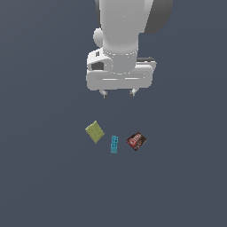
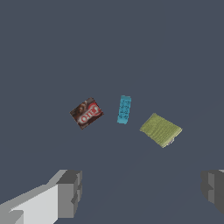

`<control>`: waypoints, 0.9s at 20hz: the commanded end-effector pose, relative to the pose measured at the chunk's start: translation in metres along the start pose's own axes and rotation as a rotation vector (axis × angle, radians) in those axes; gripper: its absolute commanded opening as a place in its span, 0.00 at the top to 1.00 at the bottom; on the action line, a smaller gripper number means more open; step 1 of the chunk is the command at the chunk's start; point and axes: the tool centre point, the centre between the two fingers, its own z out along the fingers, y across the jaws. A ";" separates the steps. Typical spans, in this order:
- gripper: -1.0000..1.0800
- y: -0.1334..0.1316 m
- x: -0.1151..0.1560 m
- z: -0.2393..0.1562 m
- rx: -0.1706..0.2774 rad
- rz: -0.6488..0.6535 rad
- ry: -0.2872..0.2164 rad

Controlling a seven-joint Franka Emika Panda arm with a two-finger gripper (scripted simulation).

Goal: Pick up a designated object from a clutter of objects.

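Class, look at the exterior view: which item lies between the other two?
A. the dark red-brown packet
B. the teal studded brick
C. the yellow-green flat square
B: the teal studded brick lies between the yellow-green flat square on the exterior view's left and the dark red-brown packet on its right, touching neither.

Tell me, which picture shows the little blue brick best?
The wrist view: the blue brick looks bigger there, with its studs showing. In the exterior view the brick is smaller and blurrier, between two other things.
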 end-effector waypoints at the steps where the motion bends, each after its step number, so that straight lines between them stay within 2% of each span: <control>1: 0.04 0.000 0.000 0.000 0.000 0.000 0.000; 10: 0.04 0.020 0.005 0.000 0.026 0.067 0.013; 18: 0.04 0.020 0.008 0.007 0.024 0.069 0.013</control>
